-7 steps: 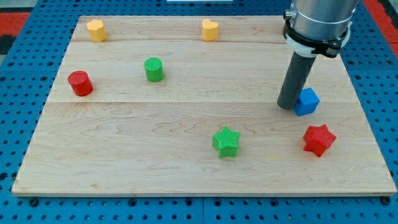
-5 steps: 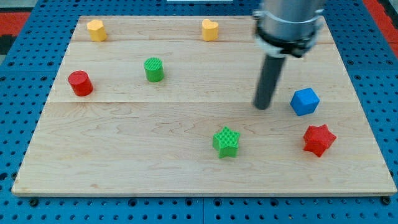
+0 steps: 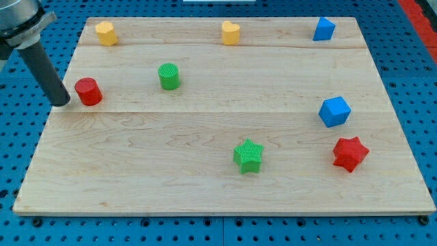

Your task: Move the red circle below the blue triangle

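The red circle (image 3: 88, 91) is a short red cylinder at the board's left side. My tip (image 3: 61, 102) stands just to its left, close to it or touching; I cannot tell which. The blue triangle (image 3: 323, 29) sits at the view's top right corner of the board, far from the red circle. The dark rod rises from the tip toward the view's top left.
A blue cube-like block (image 3: 334, 111) and a red star (image 3: 349, 153) sit at the right. A green star (image 3: 248, 156) is at lower centre, a green cylinder (image 3: 168, 76) upper left. A yellow block (image 3: 104, 32) and a yellow heart (image 3: 231, 32) lie along the top edge.
My tip has swept from beside the blue cube at the right across the board to the left side of the red circle. The blue triangle is now uncovered. No block has moved.
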{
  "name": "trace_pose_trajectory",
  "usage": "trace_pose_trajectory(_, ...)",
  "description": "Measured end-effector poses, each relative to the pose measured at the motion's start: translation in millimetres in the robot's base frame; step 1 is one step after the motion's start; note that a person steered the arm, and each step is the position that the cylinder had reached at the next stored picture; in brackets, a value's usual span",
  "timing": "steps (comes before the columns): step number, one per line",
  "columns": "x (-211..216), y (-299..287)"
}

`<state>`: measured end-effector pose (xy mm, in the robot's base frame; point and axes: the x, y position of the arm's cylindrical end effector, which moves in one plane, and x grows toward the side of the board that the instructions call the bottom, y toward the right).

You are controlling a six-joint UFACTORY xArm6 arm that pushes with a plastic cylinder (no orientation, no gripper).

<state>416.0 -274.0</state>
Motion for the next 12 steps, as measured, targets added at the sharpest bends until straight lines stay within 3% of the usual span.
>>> trace_pose_trajectory(2, -13.9, 46.5)
trace_pose_trajectory(5, -14.0, 230.7)
trace_pose_trajectory(6, -14.6, 230.4)
trace_pose_trajectory(7, -14.5, 145.7)
trace_pose_trajectory(8, -34.2, 151.0)
trace_pose_trajectory(9, -50.8, 208.9)
trace_pose_trajectory(11, -44.6, 310.0)
trace_pose_trajectory(12, -44.0, 315.5)
